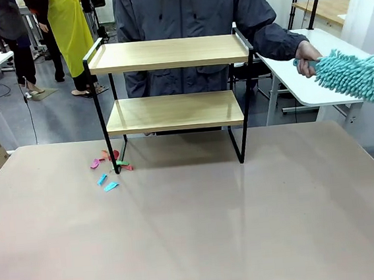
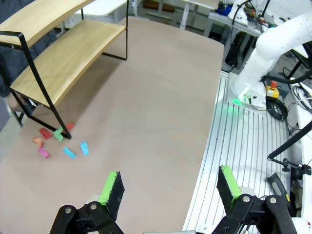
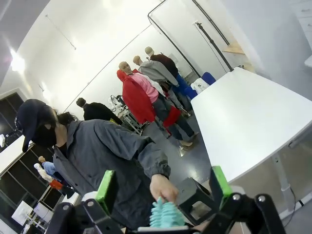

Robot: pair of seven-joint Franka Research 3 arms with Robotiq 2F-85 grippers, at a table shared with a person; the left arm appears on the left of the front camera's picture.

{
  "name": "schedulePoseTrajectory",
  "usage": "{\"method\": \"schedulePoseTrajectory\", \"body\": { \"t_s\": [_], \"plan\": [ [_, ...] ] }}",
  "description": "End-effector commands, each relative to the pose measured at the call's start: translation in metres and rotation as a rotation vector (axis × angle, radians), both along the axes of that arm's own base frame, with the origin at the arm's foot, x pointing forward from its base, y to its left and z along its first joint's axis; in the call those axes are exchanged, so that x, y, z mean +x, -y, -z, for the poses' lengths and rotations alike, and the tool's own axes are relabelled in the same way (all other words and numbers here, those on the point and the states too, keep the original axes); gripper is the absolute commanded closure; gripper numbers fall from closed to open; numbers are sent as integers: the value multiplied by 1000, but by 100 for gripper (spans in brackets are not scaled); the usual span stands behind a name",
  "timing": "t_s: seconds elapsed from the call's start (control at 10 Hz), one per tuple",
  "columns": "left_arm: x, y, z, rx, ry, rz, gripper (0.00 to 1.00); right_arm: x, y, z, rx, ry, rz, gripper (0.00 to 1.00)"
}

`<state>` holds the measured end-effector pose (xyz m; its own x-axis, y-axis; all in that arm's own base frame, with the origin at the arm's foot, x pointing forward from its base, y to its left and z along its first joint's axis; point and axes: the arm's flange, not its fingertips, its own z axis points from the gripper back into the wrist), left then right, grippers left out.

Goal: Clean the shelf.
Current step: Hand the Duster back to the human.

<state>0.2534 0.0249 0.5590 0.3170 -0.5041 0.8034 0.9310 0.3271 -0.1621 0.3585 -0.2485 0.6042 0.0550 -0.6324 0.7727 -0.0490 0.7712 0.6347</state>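
Shelf [image 1: 174, 112] stands on the table [image 1: 195, 225], small clips [image 1: 108, 170] by its leg. A hand [image 1: 308, 59] holds a duster [image 1: 360, 77]. Both end effectors [image 2: 168, 187] [image 3: 161, 190] gape, holding nothing.

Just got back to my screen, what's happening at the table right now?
A person's hand holds a teal fluffy duster out at the right, toward the right claw, which is open with the duster between its fingers. The left claw is open above the table. The shelf stands at the far side, both boards bare, with small coloured scraps by its front left leg.
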Motion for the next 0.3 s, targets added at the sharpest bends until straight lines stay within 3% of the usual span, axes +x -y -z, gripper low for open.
{"method": "schedulePoseTrajectory", "body": {
  "t_s": [0.0, 0.2],
  "plan": [
    [1, 1, -3, -20, 14, 17, 0, -2, -2, 2, -20, -3, 5, 0],
    [1, 1, -3, -20, 14, 17, 0, -2, -2, 2, -20, -3, 5, 0]
  ]
}}
